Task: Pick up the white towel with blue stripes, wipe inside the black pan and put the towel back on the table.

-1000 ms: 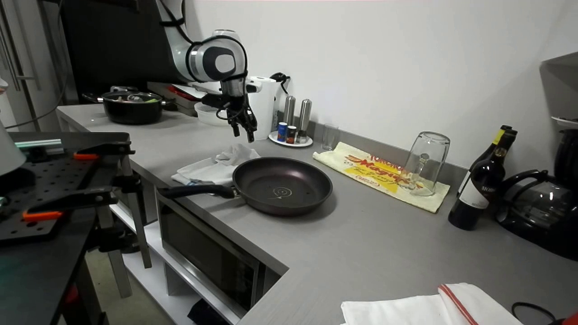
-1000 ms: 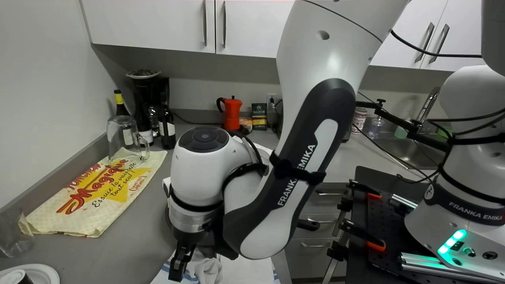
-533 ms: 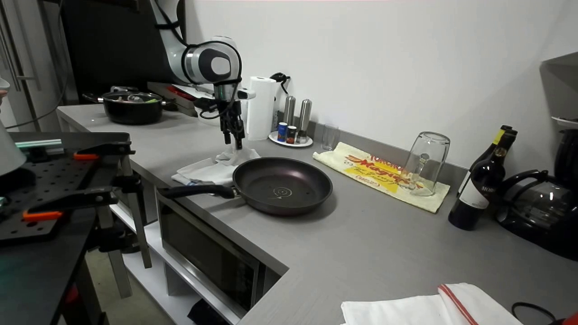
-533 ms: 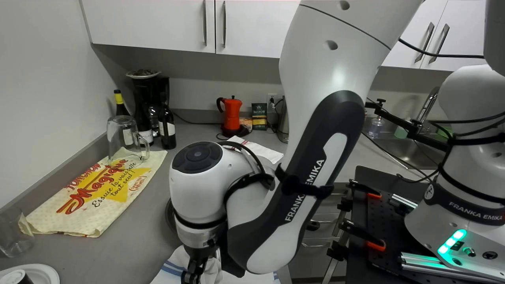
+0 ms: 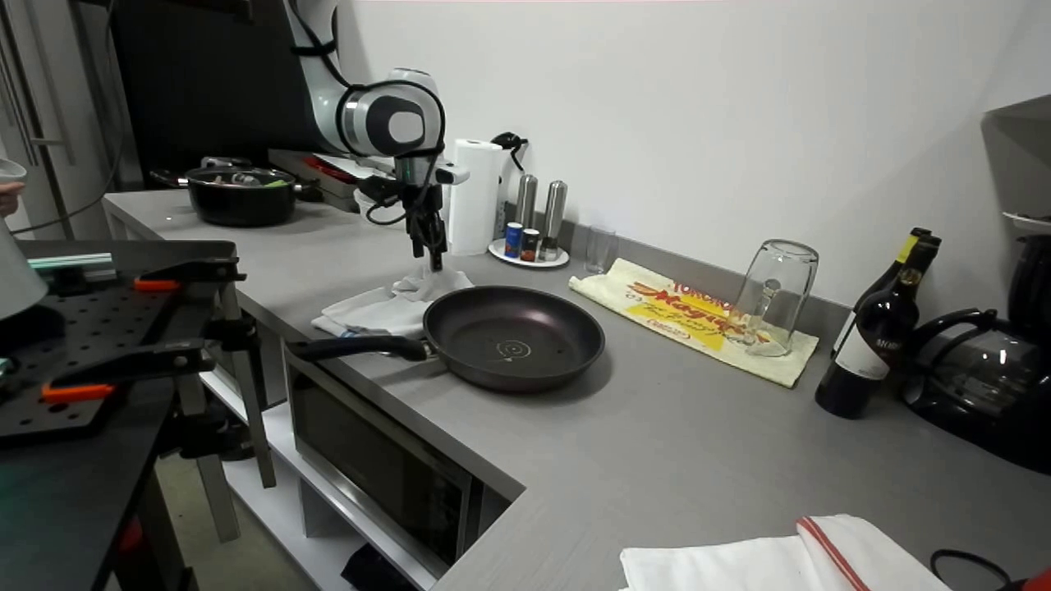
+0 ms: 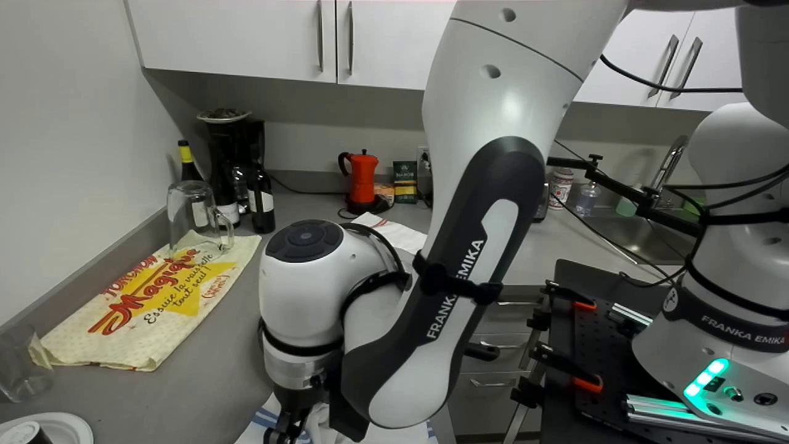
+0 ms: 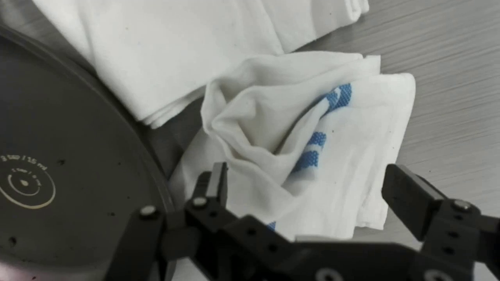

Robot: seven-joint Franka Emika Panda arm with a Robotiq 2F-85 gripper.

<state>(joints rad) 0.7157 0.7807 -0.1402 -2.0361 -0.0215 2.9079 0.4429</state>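
- White towel with blue stripes (image 7: 332, 148) is lying rumpled on gray counter (image 7: 461, 117)
- Gripper (image 7: 304, 169) is hanging above, fingers (image 7: 410, 199) spread wide
- Black pan (image 7: 78, 156) and folded white cloth (image 7: 175, 50) are crowding it

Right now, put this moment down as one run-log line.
blue-striped towel: rumpled on counter, ungripped | pincer: open over it, contact unclear | black pan: beside towel, specks inside | wiping: not underway

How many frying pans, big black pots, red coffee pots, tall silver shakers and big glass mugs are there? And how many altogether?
Frying pan: 1
Big black pot: 1
Red coffee pot: 1
Tall silver shakers: 2
Big glass mug: 1
Total: 6
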